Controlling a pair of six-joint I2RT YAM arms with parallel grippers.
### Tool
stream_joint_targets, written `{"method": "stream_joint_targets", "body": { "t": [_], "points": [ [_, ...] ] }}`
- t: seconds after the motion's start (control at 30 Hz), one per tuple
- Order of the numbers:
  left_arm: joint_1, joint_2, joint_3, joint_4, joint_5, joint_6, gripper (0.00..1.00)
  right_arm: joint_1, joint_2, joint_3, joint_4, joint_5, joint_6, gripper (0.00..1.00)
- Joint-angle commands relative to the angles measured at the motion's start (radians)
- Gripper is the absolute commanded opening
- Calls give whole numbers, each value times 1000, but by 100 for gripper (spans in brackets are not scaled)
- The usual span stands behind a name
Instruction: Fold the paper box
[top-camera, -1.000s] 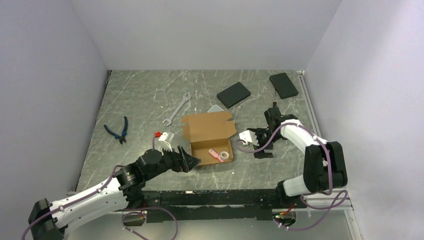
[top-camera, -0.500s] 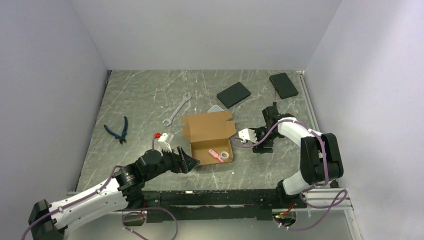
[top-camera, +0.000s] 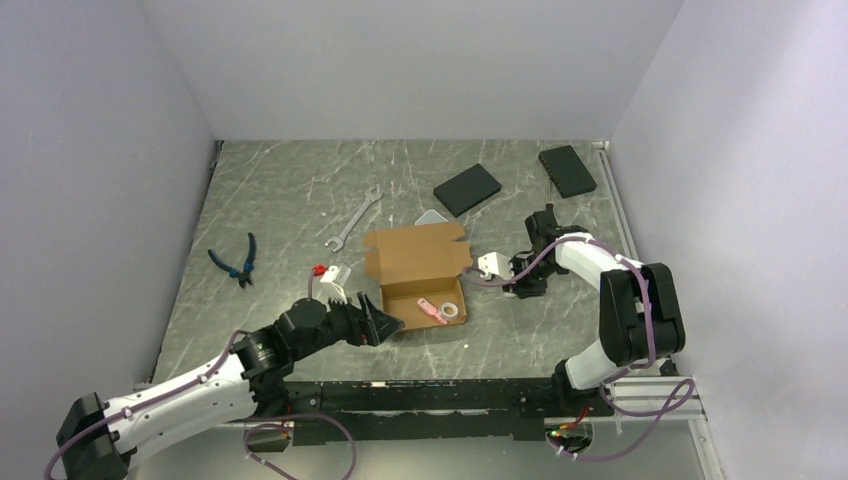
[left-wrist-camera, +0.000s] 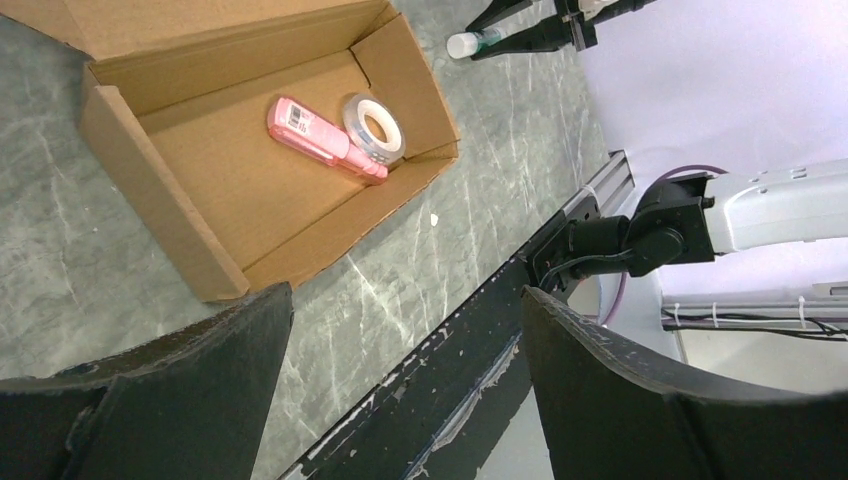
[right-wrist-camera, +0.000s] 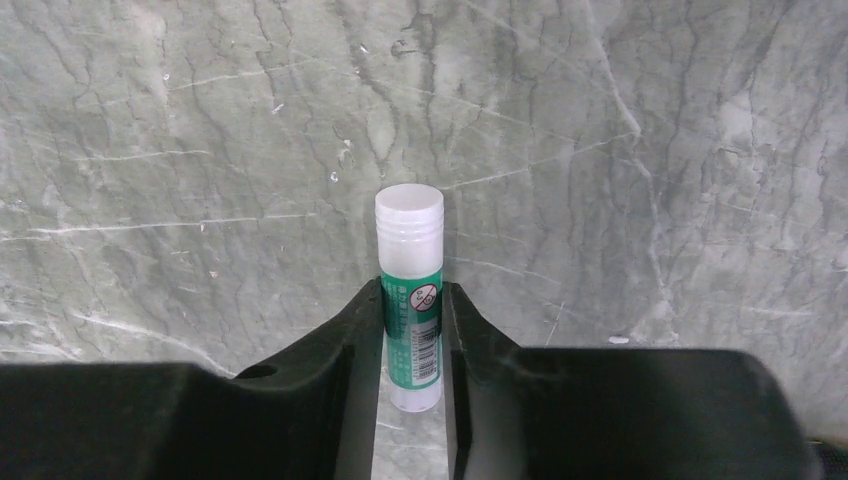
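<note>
Brown paper box (top-camera: 415, 270) open, unfolded; left hand (top-camera: 383, 322) wide, empty; right hand (right-wrist-camera: 412, 300) pinching glue stick (right-wrist-camera: 410, 230).

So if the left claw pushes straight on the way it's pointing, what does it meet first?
Most likely the paper box: its nearest corner lies just ahead of the open left claw, close to one fingertip. Depth is unclear, so it could clip the wall or pass beside it.

A silver open-ended wrench (top-camera: 355, 217) lies on the grey marbled tabletop (top-camera: 280, 180). Blue-handled pliers (top-camera: 240, 259) lie to its left and nearer. To its right is a black flat rectangular slab (top-camera: 467, 189), with a second black slab (top-camera: 567, 170) farther right. Right of the wrench and nearer, a pink tube-shaped item (left-wrist-camera: 322, 137) touches a clear tape roll (left-wrist-camera: 350, 112). A green glue stick with a white cap (right-wrist-camera: 411, 290) is beyond them.
</note>
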Motion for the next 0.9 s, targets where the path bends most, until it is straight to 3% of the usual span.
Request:
{"method": "stream_joint_targets", "body": {
  "t": [0.0,0.2,0.57,0.87],
  "points": [
    [3,7,-11,78,40,-30,88,-10,15,9,-2,-24,18,22],
    [3,6,-26,145,60,-15,88,-12,28,58,-65,-92,117,0],
    [2,148,-7,357,77,37,88,-12,-69,165,-205,-328,328,0],
    [-48,322,53,555,-5,88,88,-10,-18,261,-377,-712,367,0]
  ]
}}
